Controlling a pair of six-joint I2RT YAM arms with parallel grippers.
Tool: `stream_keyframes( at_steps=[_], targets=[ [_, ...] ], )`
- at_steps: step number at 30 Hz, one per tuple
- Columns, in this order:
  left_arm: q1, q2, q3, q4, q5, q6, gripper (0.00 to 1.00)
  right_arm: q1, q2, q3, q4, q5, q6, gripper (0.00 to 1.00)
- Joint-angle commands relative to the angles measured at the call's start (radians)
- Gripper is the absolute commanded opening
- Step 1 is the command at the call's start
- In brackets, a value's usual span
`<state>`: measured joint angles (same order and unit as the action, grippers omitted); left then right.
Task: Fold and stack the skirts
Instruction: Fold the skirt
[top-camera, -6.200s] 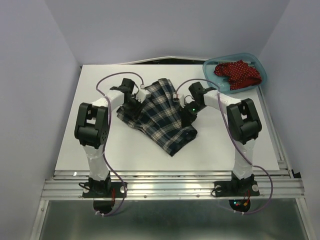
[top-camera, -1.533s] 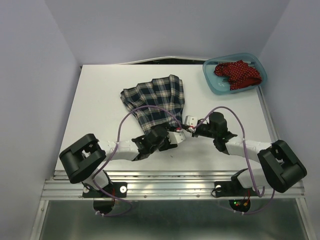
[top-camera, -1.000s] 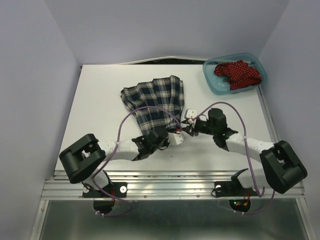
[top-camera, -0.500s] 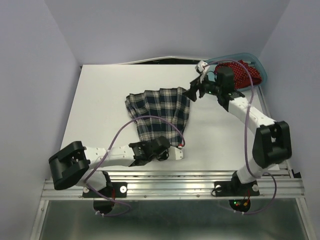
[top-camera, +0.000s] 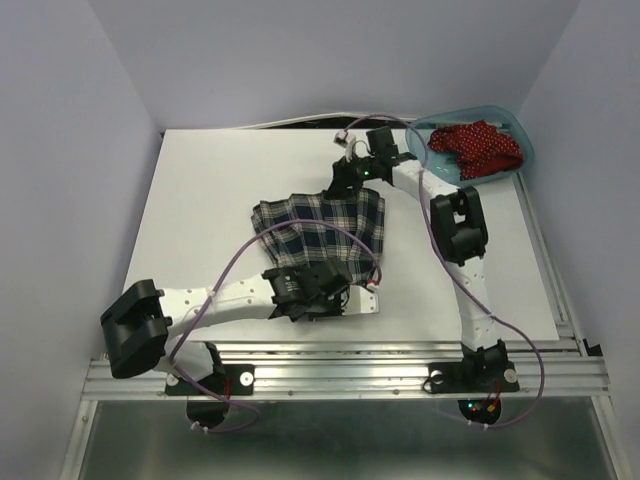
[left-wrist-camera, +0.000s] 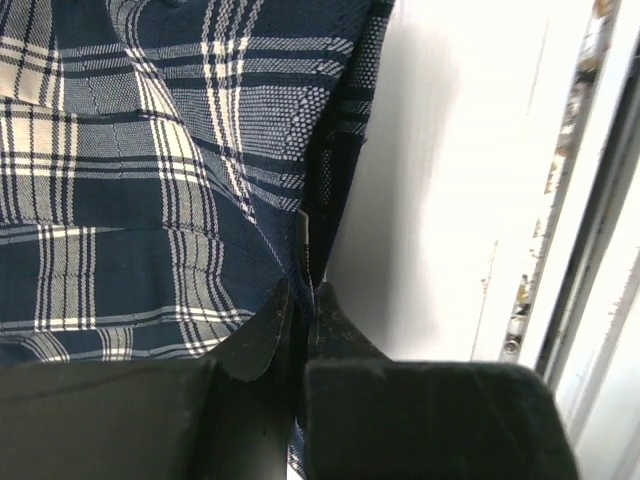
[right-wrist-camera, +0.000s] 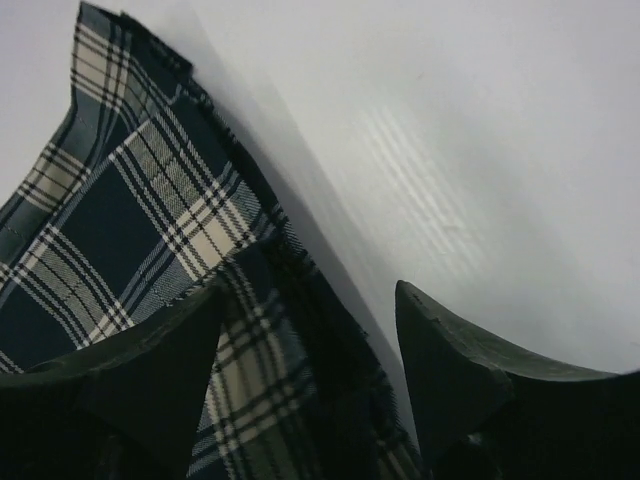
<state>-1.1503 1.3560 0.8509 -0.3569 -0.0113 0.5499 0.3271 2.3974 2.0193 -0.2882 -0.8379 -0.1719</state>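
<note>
The plaid skirt (top-camera: 322, 222) lies folded on the white table (top-camera: 200, 200), near the middle. My left gripper (top-camera: 318, 287) is at its near edge. In the left wrist view the gripper (left-wrist-camera: 301, 297) is shut on the hem of the plaid skirt (left-wrist-camera: 150, 150). My right gripper (top-camera: 345, 176) is at the skirt's far edge. In the right wrist view the gripper (right-wrist-camera: 310, 298) is open, with the plaid skirt's (right-wrist-camera: 150, 200) dark edge lying between the jaws. The red dotted skirt (top-camera: 475, 145) lies bunched in the teal tub (top-camera: 425, 170).
The teal tub stands at the table's far right corner. The metal rail (top-camera: 340, 372) runs along the table's near edge, close to my left gripper, and shows in the left wrist view (left-wrist-camera: 600, 200). Purple cables (top-camera: 250, 255) loop over the skirt's near part.
My right gripper has moved left along the skirt's far edge. The skirt's near edge has drawn back from the table front, with my left gripper still on it.
</note>
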Motion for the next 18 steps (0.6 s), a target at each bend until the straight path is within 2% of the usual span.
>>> stream_keyframes(
  at_steps=[1,3,5,6,8,9,12,14,18],
  targets=[
    [-0.006,0.018,0.097,-0.102,0.079,-0.036,0.00,0.101,-0.003,-0.025,-0.109,-0.011,-0.118,0.71],
    [-0.006,0.012,0.115,-0.132,0.097,-0.039,0.00,0.125,-0.009,-0.077,-0.120,0.000,-0.161,0.65],
    [0.003,0.009,0.164,-0.163,0.109,-0.013,0.00,0.135,-0.015,-0.140,-0.149,-0.007,-0.202,0.55],
    [0.014,0.009,0.186,-0.201,0.131,-0.001,0.00,0.150,-0.020,-0.161,-0.155,-0.010,-0.221,0.47],
    [0.050,0.015,0.263,-0.230,0.146,0.025,0.02,0.161,-0.038,-0.220,-0.176,-0.029,-0.242,0.39],
    [0.063,0.017,0.316,-0.269,0.164,0.039,0.03,0.171,-0.044,-0.237,-0.184,-0.033,-0.261,0.31],
    [0.104,0.031,0.419,-0.330,0.160,0.100,0.04,0.182,-0.081,-0.306,-0.187,-0.050,-0.271,0.25],
    [0.142,0.061,0.470,-0.364,0.166,0.134,0.04,0.182,-0.099,-0.333,-0.186,-0.063,-0.279,0.24],
    [0.298,0.114,0.557,-0.401,0.177,0.232,0.02,0.182,-0.126,-0.404,-0.184,-0.081,-0.296,0.21]
  ],
)
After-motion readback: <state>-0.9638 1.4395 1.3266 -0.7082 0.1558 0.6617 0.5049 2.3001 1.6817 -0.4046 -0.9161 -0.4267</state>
